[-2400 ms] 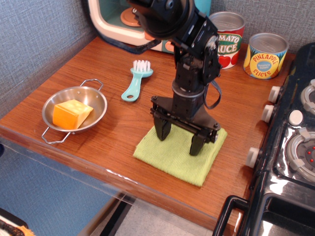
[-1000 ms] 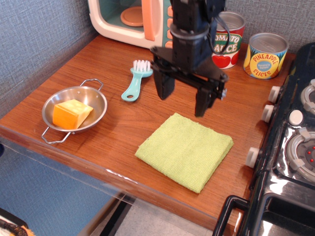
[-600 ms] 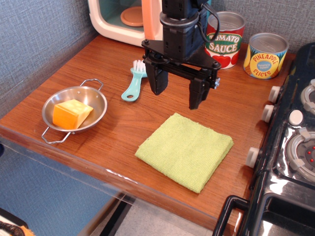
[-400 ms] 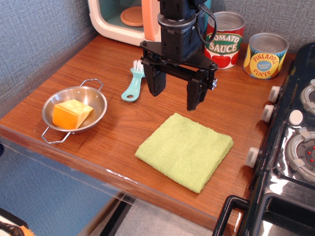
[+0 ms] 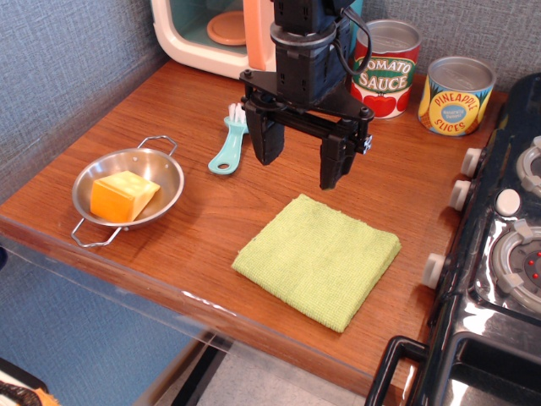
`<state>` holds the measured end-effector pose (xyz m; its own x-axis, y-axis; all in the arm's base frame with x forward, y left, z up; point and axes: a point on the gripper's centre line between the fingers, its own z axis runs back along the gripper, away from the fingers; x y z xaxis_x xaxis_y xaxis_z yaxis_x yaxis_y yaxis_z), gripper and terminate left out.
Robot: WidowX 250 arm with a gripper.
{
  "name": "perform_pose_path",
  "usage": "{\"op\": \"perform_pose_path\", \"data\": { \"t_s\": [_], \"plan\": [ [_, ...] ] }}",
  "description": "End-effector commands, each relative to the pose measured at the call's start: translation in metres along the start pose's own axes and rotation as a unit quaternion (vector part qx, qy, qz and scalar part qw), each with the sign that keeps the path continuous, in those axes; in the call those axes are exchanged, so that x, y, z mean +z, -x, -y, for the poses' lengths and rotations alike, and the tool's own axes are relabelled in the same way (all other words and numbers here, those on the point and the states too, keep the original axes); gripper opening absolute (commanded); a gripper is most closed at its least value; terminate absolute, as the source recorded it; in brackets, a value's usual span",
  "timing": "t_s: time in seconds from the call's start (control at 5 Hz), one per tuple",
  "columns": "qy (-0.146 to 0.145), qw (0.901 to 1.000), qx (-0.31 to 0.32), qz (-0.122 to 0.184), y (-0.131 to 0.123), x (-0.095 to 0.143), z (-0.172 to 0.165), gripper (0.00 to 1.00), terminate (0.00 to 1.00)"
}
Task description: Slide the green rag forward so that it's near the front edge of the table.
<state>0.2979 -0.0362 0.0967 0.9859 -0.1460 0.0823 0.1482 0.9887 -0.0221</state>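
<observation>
We saw the green rag (image 5: 318, 260) lying flat on the table (image 5: 161, 110), close to the front edge, with its near corner almost at the rim. The gripper (image 5: 297, 161) hung in the air above the table, behind the rag and not touching it. Its 2 black fingers (image 5: 265, 139) were spread wide apart and held nothing. To the left sat a shiny steel pan (image 5: 127, 191) with 2 wire handles, and inside it lay 1 orange block of cheese (image 5: 123, 195). The pan was well apart from the rag. A teal brush (image 5: 230, 145) with white bristles lay on the table between the pan and the arm, just beside the left finger. At the back stood a toy microwave (image 5: 215, 34) with its door open, and we could see an orange plate (image 5: 227, 27) inside it. Next to it were 2 cans, 1 marked tomato sauce (image 5: 385, 66) and 1 marked pineapple slices (image 5: 456, 95). We could not see inside the cans. On the right was a black toy stove (image 5: 499, 254) with white knobs, near the right side of the rag.
</observation>
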Motion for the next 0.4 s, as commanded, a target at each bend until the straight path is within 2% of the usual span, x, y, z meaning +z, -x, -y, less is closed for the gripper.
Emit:
{"op": "perform_pose_path", "data": {
  "t_s": [0.0,0.2],
  "plan": [
    [-0.002,0.9997,-0.002,0.023,-0.0049,0.0140,0.0000,1.00,0.00],
    [-0.002,0.9997,-0.002,0.023,-0.0049,0.0140,0.0000,1.00,1.00]
  ]
}}
